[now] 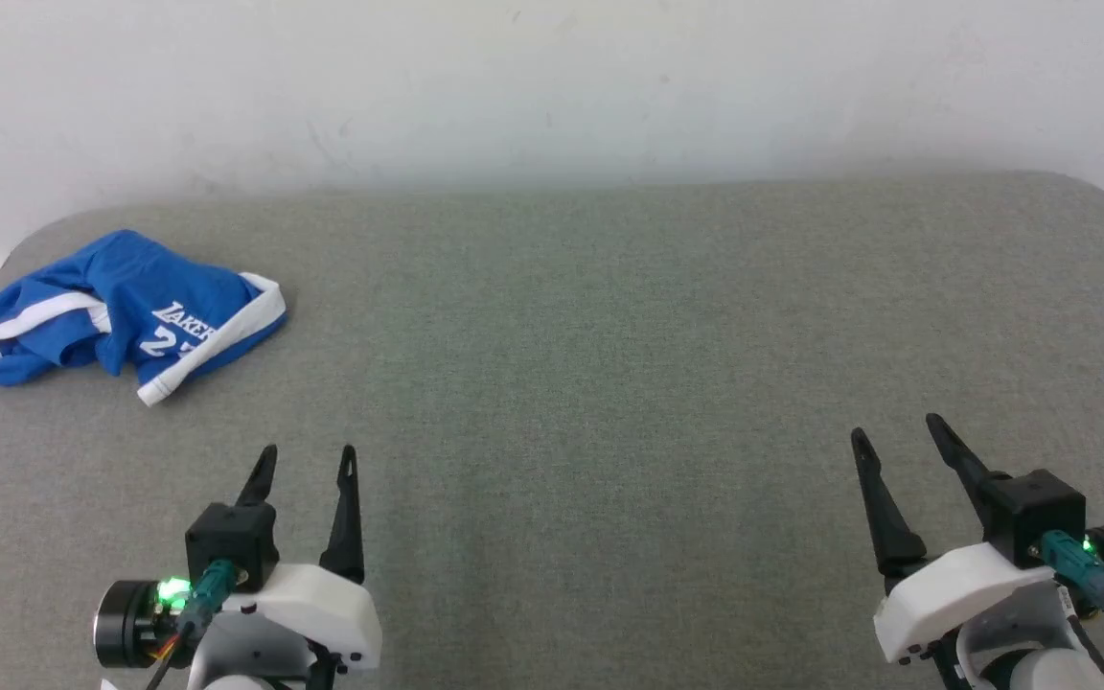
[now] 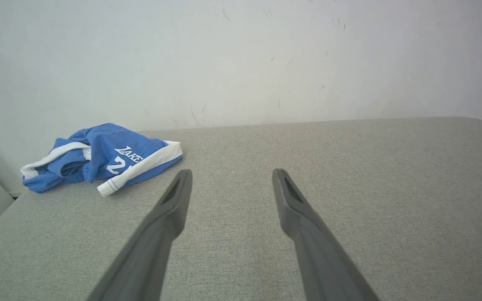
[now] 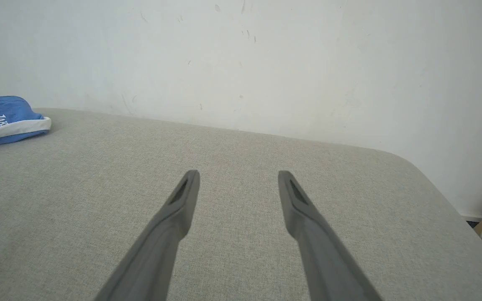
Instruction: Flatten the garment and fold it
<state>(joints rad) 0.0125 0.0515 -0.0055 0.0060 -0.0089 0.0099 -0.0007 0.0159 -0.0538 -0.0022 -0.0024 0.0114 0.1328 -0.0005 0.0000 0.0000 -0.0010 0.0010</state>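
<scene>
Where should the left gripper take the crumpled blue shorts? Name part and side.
Probably the broad white edge band of the crumpled royal-blue fabric shorts, approached from their near right side by the open left gripper: it lies exposed along the heap's nearest edge.

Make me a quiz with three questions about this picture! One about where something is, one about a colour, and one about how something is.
1. Where do the shorts lie on the grey surface?
A. far left corner
B. middle
C. near right corner

2. What colour is the shorts' trim?
A. red
B. white
C. yellow

3. How are the left gripper and right gripper?
A. both open and empty
B. both shut
C. one holding the shorts

Answers:
1 A: they sit crumpled at the head view's upper left.
2 B: white bands edge the blue cloth.
3 A: each gripper's fingers stand apart with nothing between them.
</scene>
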